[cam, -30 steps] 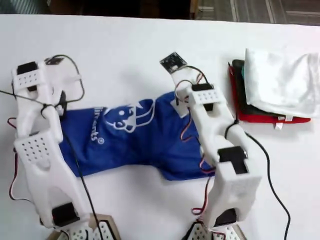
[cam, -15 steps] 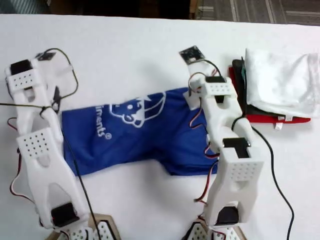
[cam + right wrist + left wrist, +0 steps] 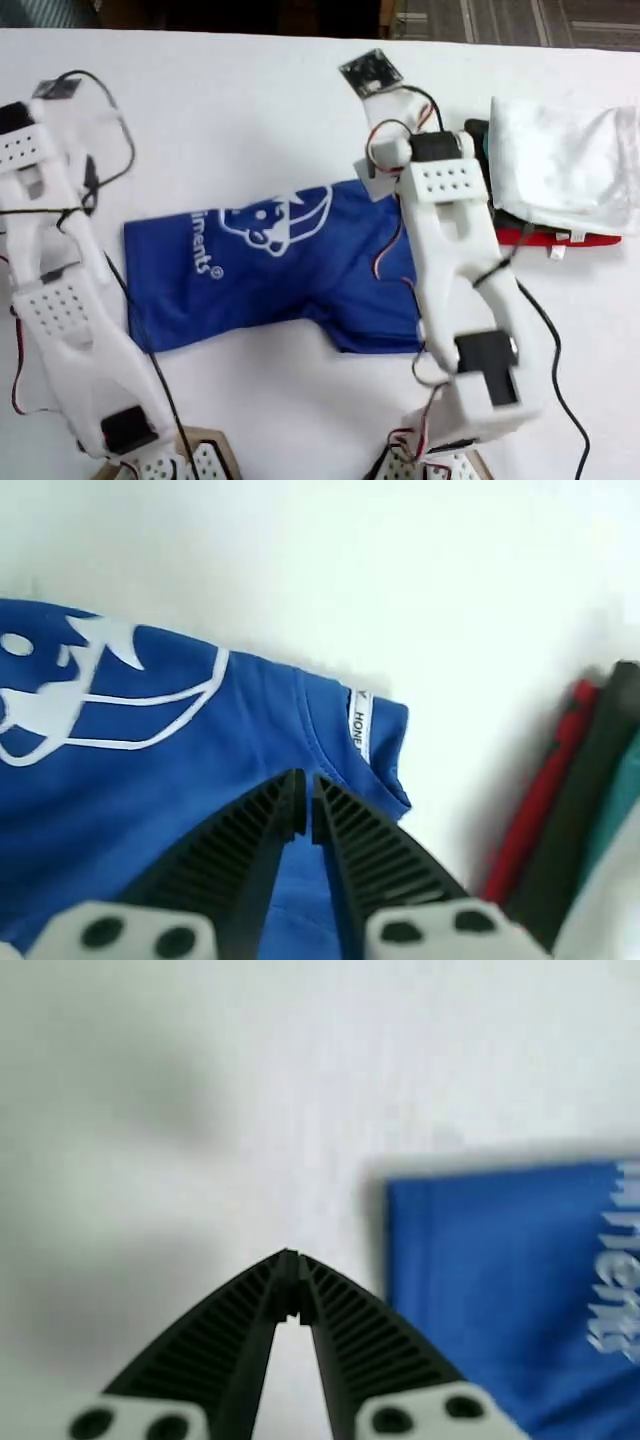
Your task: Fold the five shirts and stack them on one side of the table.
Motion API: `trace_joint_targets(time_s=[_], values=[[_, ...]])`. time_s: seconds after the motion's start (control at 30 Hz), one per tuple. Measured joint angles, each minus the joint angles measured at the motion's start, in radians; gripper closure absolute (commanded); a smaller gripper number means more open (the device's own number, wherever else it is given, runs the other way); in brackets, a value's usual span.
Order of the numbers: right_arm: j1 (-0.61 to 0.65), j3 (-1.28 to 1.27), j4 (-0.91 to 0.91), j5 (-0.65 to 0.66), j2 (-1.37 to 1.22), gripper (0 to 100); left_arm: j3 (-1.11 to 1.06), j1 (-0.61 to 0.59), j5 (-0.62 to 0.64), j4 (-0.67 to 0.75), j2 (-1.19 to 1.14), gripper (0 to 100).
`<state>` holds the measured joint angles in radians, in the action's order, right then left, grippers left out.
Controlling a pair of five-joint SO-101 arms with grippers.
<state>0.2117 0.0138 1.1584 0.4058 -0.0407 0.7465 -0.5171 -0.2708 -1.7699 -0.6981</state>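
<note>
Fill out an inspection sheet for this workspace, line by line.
Surface: white table, no stains seen.
Job's things: blue shirt lies between the arms, print up; stack of folded shirts at the right side, white on top, red at the bottom.
Clutter: nothing seen.
Grippers: left gripper shut over bare table beside the blue shirt's edge; right gripper shut over the shirt near its collar.
Cables: black cable loops off the right arm over the table.
Surroundings: floor beyond the far edge.
</note>
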Motion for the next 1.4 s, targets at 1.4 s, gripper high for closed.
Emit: trace_joint_targets(time_s=[1.4], values=[[0.029, -0.132, -0.344, 0.0, -0.385, 97.8, 0.643, 0.04, 0.032, 0.008, -0.585, 97]])
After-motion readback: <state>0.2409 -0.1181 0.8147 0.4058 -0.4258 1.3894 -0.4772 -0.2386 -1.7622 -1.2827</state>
